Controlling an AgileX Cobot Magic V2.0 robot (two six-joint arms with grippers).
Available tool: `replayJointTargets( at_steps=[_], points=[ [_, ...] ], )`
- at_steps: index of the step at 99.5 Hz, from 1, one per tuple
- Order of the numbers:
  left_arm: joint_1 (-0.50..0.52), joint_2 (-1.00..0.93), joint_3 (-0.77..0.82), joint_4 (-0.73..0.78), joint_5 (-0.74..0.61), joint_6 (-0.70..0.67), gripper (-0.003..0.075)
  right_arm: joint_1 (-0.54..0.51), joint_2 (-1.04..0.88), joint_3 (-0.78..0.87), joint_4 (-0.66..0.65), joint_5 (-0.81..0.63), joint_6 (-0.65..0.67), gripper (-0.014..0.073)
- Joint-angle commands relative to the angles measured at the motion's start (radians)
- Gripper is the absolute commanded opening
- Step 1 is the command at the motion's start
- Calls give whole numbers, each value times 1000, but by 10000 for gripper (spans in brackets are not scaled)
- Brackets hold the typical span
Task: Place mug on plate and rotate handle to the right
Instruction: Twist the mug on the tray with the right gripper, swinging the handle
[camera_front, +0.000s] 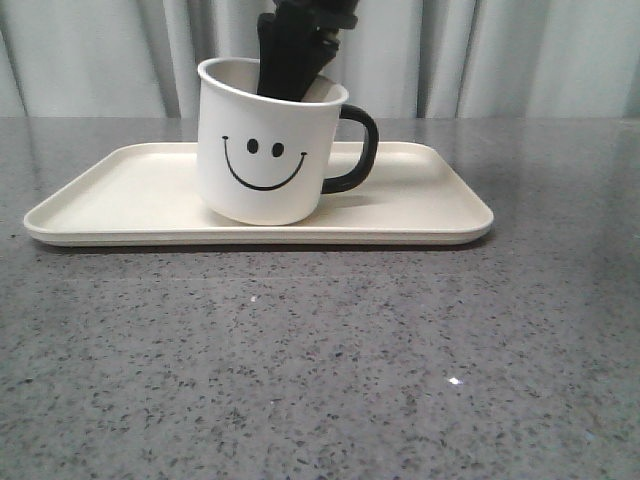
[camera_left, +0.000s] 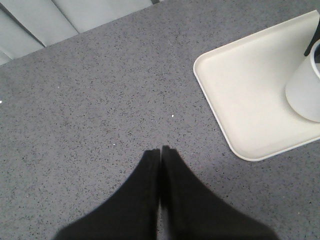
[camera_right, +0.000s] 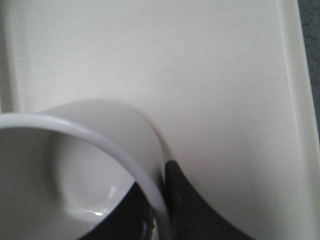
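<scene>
The white mug (camera_front: 265, 160) with its black smiley face stands on the cream plate (camera_front: 120, 190), slightly tilted. Its black handle (camera_front: 355, 150) points to the right. My right gripper (camera_front: 293, 75) reaches down from above and is shut on the mug's back wall. In the right wrist view one finger (camera_right: 192, 210) is outside the mug's rim (camera_right: 100, 137) and the other is inside. My left gripper (camera_left: 160, 150) hangs shut and empty over the table, to the left of the plate (camera_left: 240, 90) and well apart from the mug (camera_left: 305, 92).
The grey speckled table (camera_front: 320, 360) stretches in front of the plate and round it. Pale curtains (camera_front: 520, 60) hang behind the table's far edge.
</scene>
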Motion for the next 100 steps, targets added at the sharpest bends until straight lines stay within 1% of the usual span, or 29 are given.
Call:
replayJointTargets(
  at_steps=[1,82,88,100],
  points=[
    [0,-4,-21,15,-13,-11,-20,-1,-54,-32,29,87,-11,-118],
    [0,-4,-21,15,-13,-11,-20,-2,-41,-32,29,87,-6,-113],
    [0,-4,-21,15,-13,-11,-20,-2,-41,-32,29,87,-6,-86],
    [0,-4,-21,15,-13,-11,-20,-2,-41,-32,29,87,-6,14]
  ],
)
